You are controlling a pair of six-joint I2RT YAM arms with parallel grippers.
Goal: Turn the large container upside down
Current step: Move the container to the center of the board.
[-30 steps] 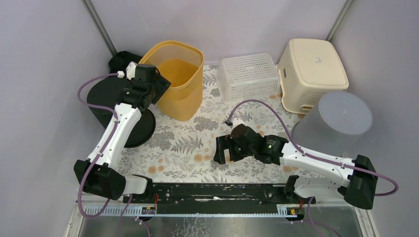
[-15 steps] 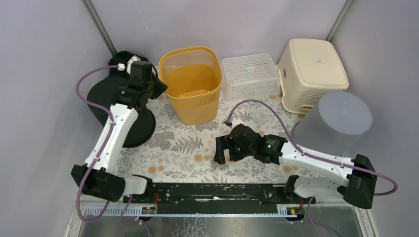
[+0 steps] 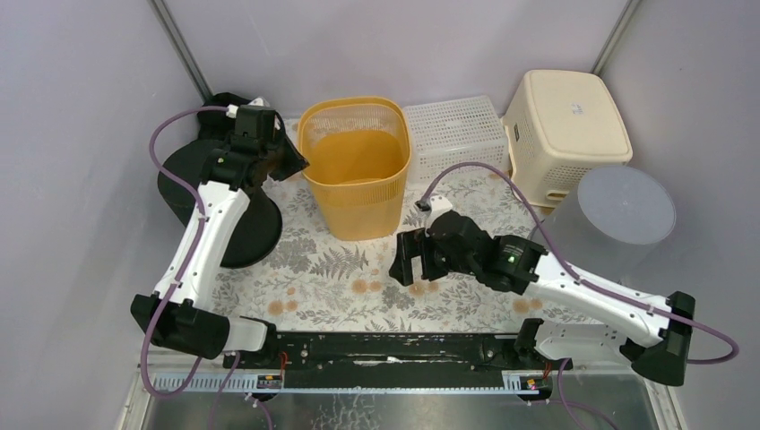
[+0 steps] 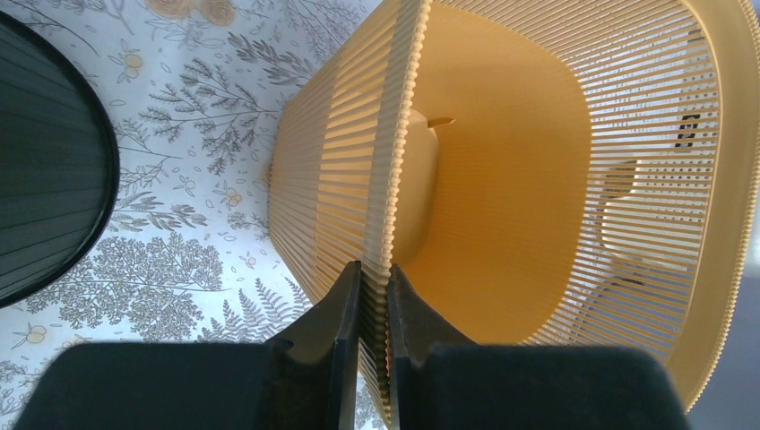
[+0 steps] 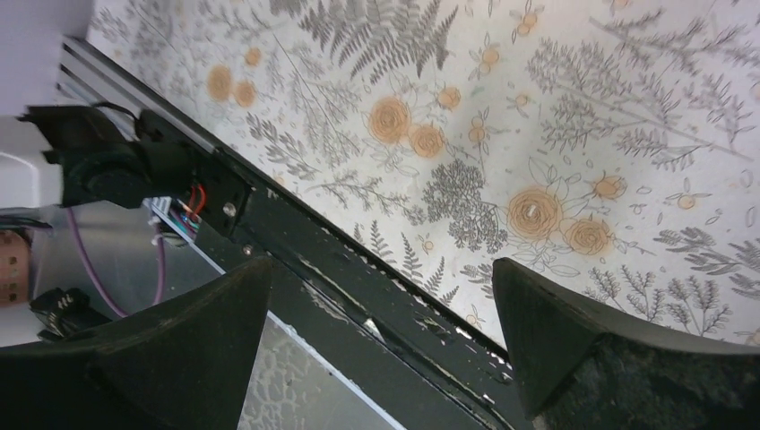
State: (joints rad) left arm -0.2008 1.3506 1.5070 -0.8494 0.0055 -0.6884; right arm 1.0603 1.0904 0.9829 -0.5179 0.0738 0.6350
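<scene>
The large container [image 3: 358,170] is a yellow slatted basket standing upright at the back of the floral mat, mouth facing up. My left gripper [image 3: 296,164] is at its left rim. In the left wrist view the left gripper [image 4: 374,267] is shut on the basket's beaded rim, one finger outside and one inside the container [image 4: 502,179]. My right gripper [image 3: 408,260] hovers open over the mat in front of the basket, apart from it. In the right wrist view the right gripper [image 5: 381,264] holds nothing, with the mat and the black rail below it.
A black round bin [image 3: 215,197] stands left of the basket under my left arm. A white mesh basket [image 3: 451,136], a cream upturned bin [image 3: 565,125] and a translucent grey upturned bucket [image 3: 618,219] crowd the back right. The black rail [image 3: 394,345] runs along the near edge.
The yellow basket went from leaning left to standing upright and shifted right. My left gripper closed on its rim. The right arm rose a little, its gripper still open.
</scene>
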